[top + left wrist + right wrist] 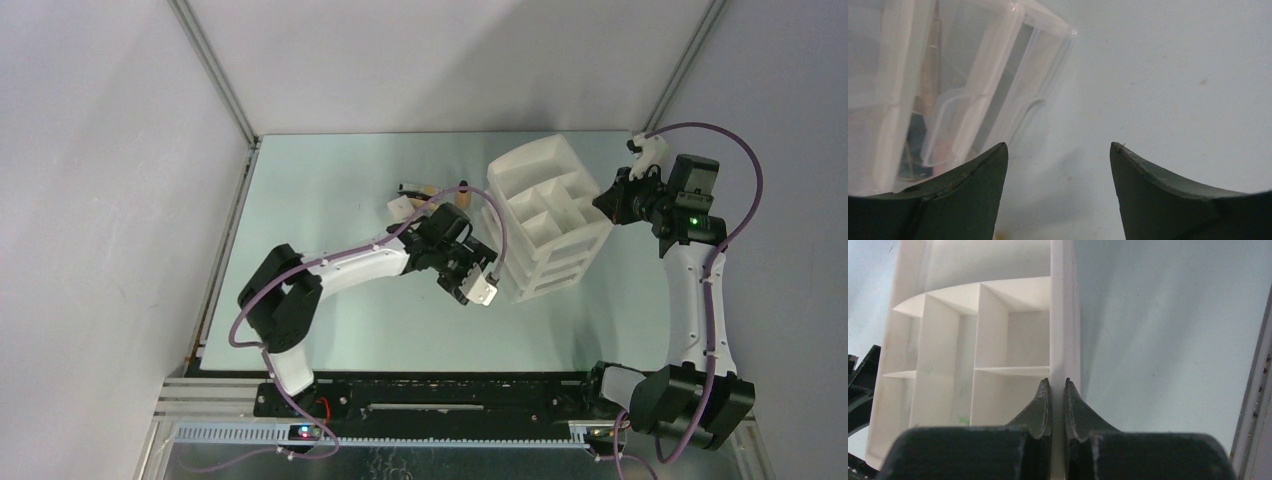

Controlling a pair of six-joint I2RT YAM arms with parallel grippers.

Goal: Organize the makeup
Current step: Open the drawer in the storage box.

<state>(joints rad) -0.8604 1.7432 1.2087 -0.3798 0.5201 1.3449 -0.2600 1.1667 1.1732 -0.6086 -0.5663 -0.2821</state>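
On the far middle of the pale green table (pixel 330 300), just behind the left arm, lies a small bunch of makeup. There is a small white box (pixel 400 207), a thin black stick (pixel 410 188) and a beige bottle (pixel 462 197). They sit close together on the table, just left of the organizer and not inside it.

The left gripper (pixel 1058 150) is low over the table beside the organizer. Its two dark fingers (pixel 973 175) are spread wide, and there is nothing between them, only bare table.

Next comes the big white plastic organizer (pixel 545 170). It has open boxes on top and clear drawers (pixel 978 100) on the side that faces the left gripper. Through the clear fronts a thin stick shape and something dark show, but they are too blurry to name.

On the right, the right gripper (pixel 1058 385) reaches in from the far right side. Its fingers are pressed tight on a thin white wall at the organizer's top edge, one finger on each side.
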